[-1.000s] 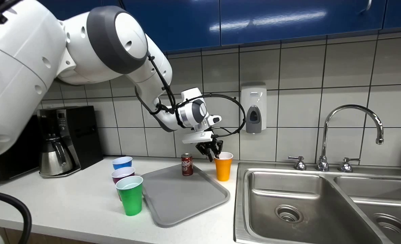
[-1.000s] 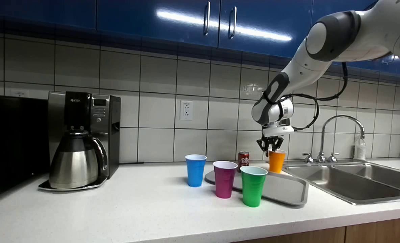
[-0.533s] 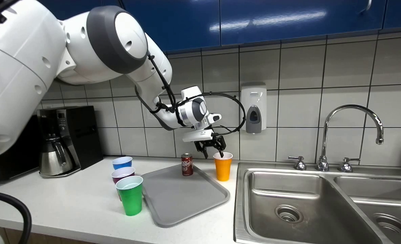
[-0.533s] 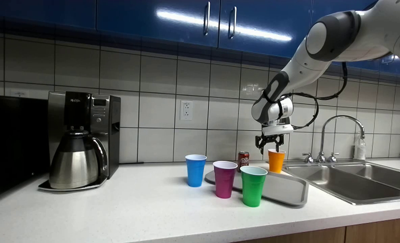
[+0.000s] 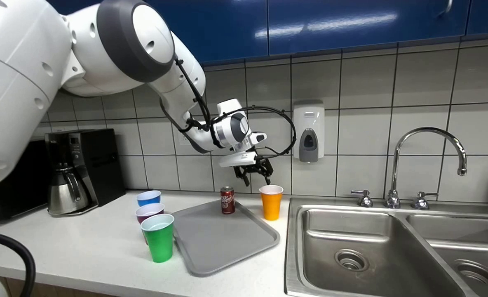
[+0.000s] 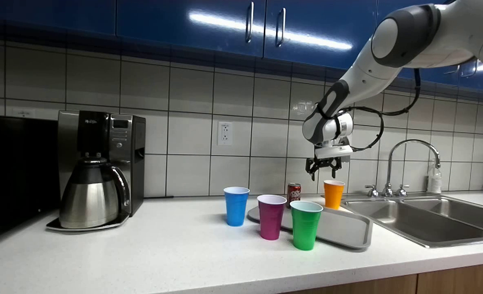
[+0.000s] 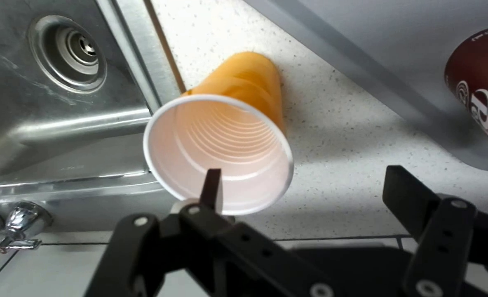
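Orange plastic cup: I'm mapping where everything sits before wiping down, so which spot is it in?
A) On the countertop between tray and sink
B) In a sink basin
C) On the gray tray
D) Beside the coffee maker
A: in the wrist view the orange plastic cup has its base on the speckled countertop, with the gray tray on one side and the steel sink on the other.

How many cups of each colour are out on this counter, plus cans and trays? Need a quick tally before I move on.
Orange cup: 1
Blue cup: 1
Purple cup: 1
Green cup: 1
Red soda can: 1
Grey tray: 1
Total: 6
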`<state>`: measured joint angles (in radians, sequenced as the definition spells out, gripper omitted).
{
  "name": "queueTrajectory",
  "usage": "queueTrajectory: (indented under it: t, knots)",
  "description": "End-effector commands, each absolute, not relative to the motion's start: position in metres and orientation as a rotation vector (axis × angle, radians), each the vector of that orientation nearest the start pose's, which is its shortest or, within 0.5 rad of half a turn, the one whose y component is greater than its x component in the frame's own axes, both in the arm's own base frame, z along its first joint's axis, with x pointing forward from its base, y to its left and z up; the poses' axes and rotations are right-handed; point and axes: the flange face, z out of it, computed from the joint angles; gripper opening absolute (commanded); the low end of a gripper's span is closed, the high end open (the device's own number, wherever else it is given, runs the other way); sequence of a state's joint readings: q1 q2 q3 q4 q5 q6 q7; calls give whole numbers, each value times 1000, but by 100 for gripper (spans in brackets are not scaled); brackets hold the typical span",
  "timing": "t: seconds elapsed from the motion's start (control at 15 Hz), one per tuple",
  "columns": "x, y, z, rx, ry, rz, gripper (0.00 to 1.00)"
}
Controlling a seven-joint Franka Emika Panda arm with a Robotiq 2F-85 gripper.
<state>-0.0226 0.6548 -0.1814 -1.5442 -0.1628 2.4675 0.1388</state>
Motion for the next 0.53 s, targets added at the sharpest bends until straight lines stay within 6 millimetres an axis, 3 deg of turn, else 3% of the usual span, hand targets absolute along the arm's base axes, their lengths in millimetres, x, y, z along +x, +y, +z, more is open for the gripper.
queueTrajectory:
  t: [0.0, 0.47]
  knots:
    - [701, -107, 320, -3318, 301, -457, 100]
    - [669, -67, 340, -3306, 246, -427, 100]
